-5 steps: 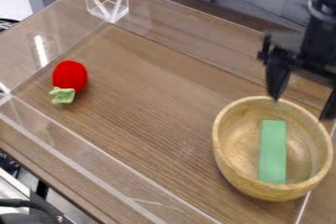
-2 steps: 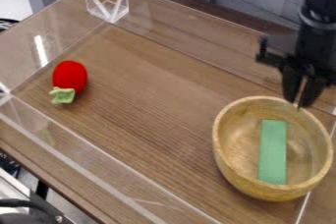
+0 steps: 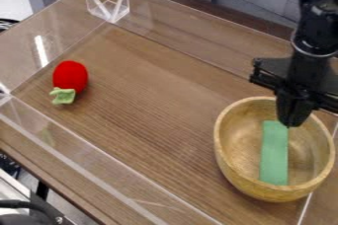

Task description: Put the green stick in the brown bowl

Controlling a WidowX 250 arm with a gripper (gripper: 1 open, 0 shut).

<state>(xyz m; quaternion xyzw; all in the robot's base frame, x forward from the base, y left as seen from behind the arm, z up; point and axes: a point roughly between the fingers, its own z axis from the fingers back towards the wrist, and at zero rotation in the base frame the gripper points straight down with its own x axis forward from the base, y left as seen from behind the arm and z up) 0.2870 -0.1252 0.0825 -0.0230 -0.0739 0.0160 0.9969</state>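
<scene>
- The green stick (image 3: 275, 151) lies flat inside the brown bowl (image 3: 238, 157), near its middle.
- The claw (image 3: 294, 120) points down into the bowl over the stick's far end; whether its fingers are clenched on it I cannot tell.
- A red toy (image 3: 69, 78) sits well apart, left on the table (image 3: 158, 91).

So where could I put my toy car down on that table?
The big bare stretch of wooden table between the red toy and the brown bowl is free. It's crowded at the bowl: the green stick lies inside and the gripper hangs over it.
</scene>
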